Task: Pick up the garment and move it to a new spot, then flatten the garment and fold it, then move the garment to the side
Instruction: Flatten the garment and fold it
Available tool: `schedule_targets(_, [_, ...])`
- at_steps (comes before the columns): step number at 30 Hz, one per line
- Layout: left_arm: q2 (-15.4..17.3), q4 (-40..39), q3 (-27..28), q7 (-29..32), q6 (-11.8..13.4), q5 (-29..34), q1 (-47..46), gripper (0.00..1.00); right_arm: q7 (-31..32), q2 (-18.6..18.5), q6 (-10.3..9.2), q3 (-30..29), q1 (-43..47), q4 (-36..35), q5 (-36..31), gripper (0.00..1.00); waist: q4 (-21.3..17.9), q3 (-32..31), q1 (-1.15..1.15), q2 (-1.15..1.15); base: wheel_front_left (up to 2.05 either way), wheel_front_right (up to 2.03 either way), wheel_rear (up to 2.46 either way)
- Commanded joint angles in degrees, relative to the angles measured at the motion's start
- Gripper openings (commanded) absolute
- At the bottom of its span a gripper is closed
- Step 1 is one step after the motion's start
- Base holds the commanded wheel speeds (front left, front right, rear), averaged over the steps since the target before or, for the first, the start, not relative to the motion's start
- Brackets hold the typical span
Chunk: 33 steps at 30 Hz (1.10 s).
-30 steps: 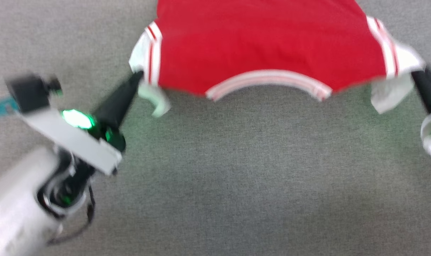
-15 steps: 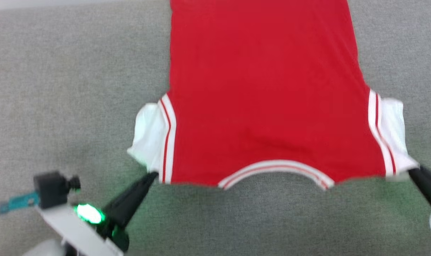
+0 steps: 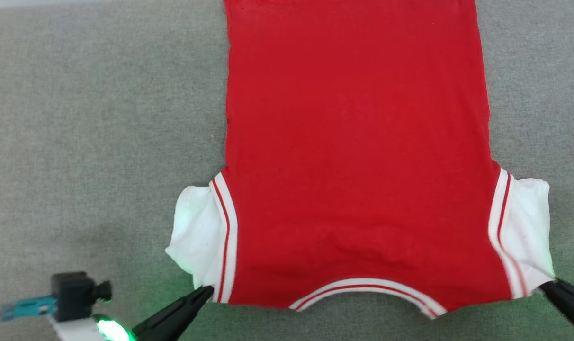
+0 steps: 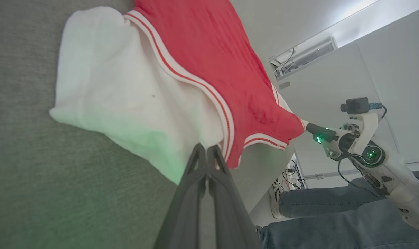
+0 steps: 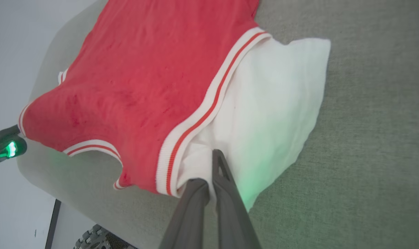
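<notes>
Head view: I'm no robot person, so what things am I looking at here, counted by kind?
garment: 1
grippers: 2, the left gripper and the right gripper, each shut on a white sleeve
camera on the left wrist: 1
grey surface: 1
Total: 5

Left hand (image 3: 206,290) and right hand (image 3: 546,285) with long dark tapered fingers (image 3: 173,315), glowing green light (image 3: 111,330), small black camera (image 3: 76,293) on white bracket (image 3: 71,329), teal plug (image 3: 24,308), pale forearm (image 4: 399,186), thin black cable (image 4: 338,168).
</notes>
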Motion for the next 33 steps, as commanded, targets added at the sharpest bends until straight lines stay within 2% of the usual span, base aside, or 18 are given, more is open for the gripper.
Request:
schedule_targets(1, [-1.08, 0.74, -0.67, 1.19, 0.11, 0.79, -1.54, 0.0, 2.03, 0.96, -0.05, 0.38, -1.3, -0.15, -1.15, 0.0, 0.07, 0.01, 0.0, 0.0, 0.0, 0.0, 0.0])
schedule_targets(5, [-3.76, 5.11, -2.06, 4.52, 0.11, 1.71, -5.2, 0.0, 8.13, 3.39, -0.05, 3.24, -6.23, 1.43, -4.17, 0.0, 0.07, 0.3, 0.0, 0.0, 0.0, 0.0, 0.0])
schedule_targets(8, [-6.91, 9.69, -3.52, 6.74, 0.11, 2.61, -8.23, 0.0, 11.99, 5.16, -0.05, 6.18, -10.35, 4.15, -6.97, 0.0, 0.29, 0.61, 0.0, 0.0, 0.0, 0.0, 0.0])
schedule_targets(13, [-11.28, 17.03, -6.1, 9.02, 0.12, 3.52, -11.62, 0.0, 15.59, 7.07, -0.05, 11.76, -14.68, 10.59, -12.24, 0.0, 0.62, 0.84, 0.0, 0.0, 0.0, 0.0, 0.0])
schedule_targets(22, [-16.56, 26.22, -11.26, 9.24, 0.15, 5.06, -14.24, 0.0, 13.27, 7.98, -0.27, 22.06, -17.19, 20.8, -20.65, 0.0, 0.82, 1.4, 0.0, 0.0, 0.0, 0.0, 0.0])
schedule_targets(26, [-17.1, 27.6, -12.58, 8.11, 0.16, 4.35, -14.73, 0.0, 10.13, 7.88, -0.42, 24.36, -19.41, 22.36, -22.45, 0.0, -0.03, 1.25, 0.0, 0.0, 0.0, 0.0, 0.0])
schedule_targets(27, [-17.0, 27.59, -12.8, 7.7, 0.15, 4.21, -14.91, 0.0, 9.02, 7.97, -0.43, 23.73, -20.29, 22.44, -22.33, 0.28, -0.22, 1.18, 0.0, 0.0, 0.0, 0.0, 0.0])
schedule_targets(28, [-16.79, 27.47, -12.93, 7.23, 0.15, 4.2, -14.97, 0.0, 7.73, 7.95, -0.49, 22.85, -20.9, 22.51, -22.31, 1.0, -0.4, 1.13, 0.0, 0.0, 0.0, 0.0, 0.0])
schedule_targets(33, [-14.62, 27.01, -13.12, 4.74, 0.18, 4.39, -15.06, 0.0, 2.51, 7.46, -0.52, 16.07, -19.48, 19.16, -19.99, 1.0, -1.12, 0.85, 0.0, 0.0, 0.0, 0.0, 0.0])
